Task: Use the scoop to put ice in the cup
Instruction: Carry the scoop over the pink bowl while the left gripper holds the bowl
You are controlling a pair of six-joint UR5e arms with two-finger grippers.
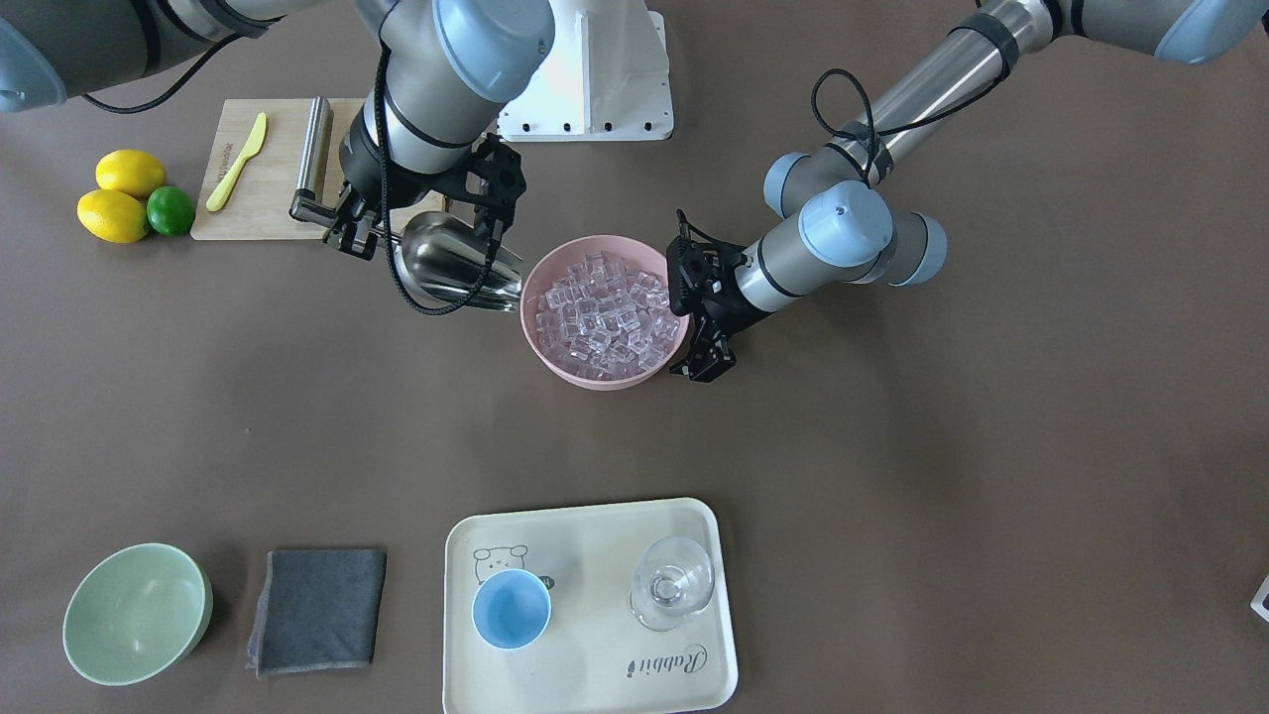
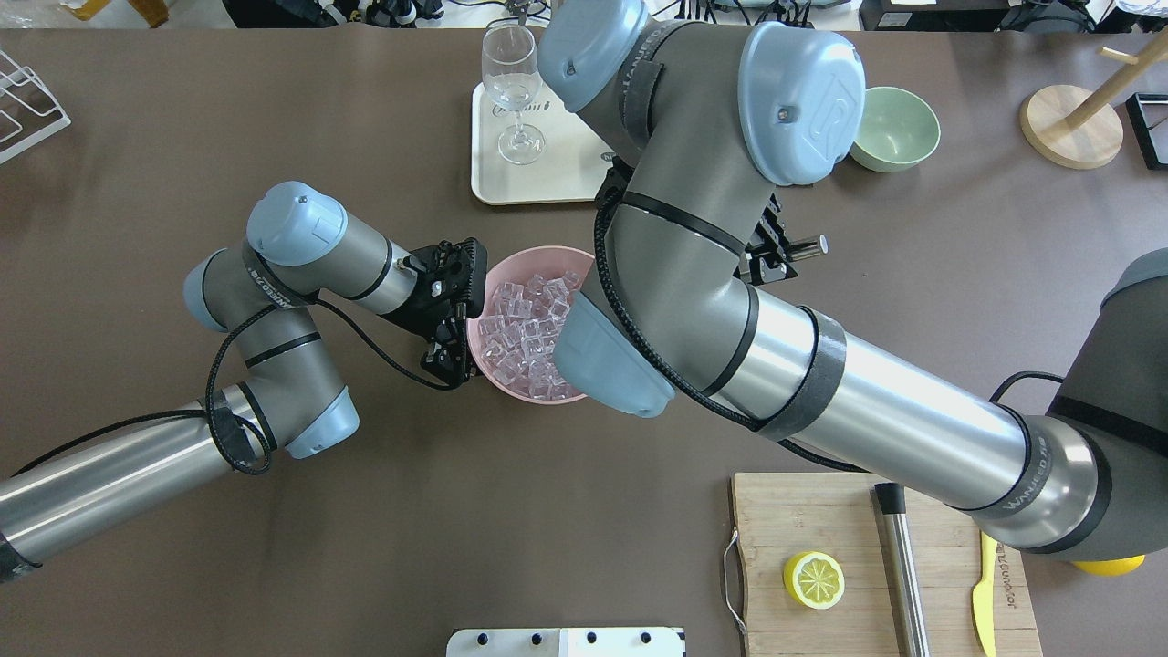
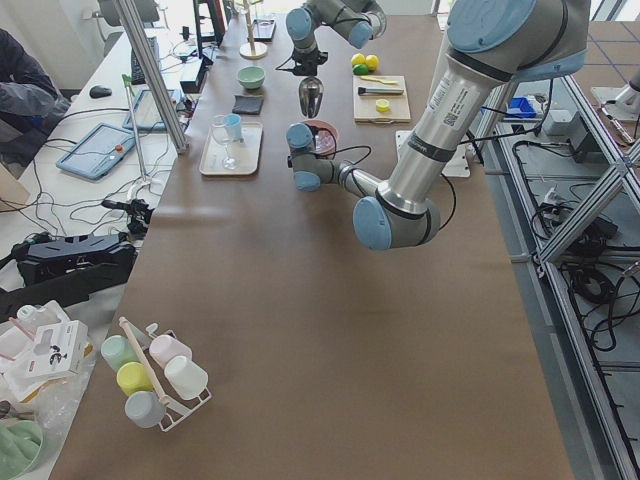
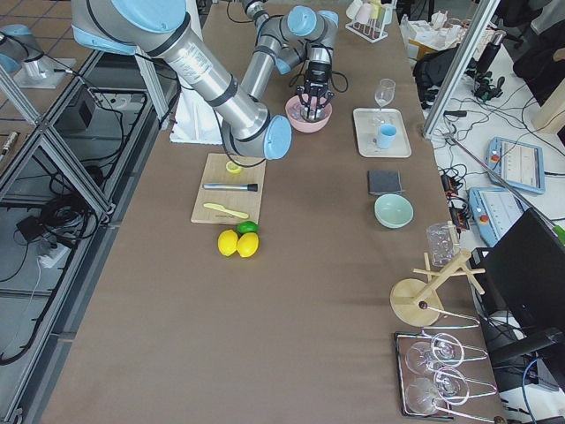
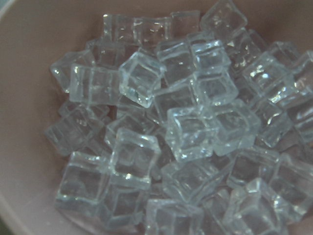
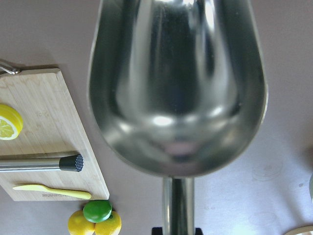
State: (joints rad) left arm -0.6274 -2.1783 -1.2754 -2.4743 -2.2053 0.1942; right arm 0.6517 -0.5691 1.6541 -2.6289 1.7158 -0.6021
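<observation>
Exterior front-facing view is taken as the main reference; the scoop (image 1: 451,260) is seen just beside the pink bowl (image 1: 555,362), its trough shown empty by the right wrist view; the right claw (image 1: 344,224) is pinched on the thin handle, whose end sticks out past it; the left claw (image 1: 691,315) is set at the bowl's opposite side, and whether it is spread or pressed together cannot be told; the ice (image 1: 605,312) is heaped in the bowl, none yet lifted; the cup (image 1: 511,608) stands empty on the cream tray (image 1: 595,511), beside a clear glass (image 1: 672,583) and well apart from the bowl. The scoop is judged stiff and light, but its round, smooth handle could twist in the pinch once loaded, so a hold close to the trough is favoured; the cubes are judged hard, slick and loose, likely to slide off if tilted early; the cup's narrow mouth is judged to call for a slow pour, and the light cup could be knocked over.
</observation>
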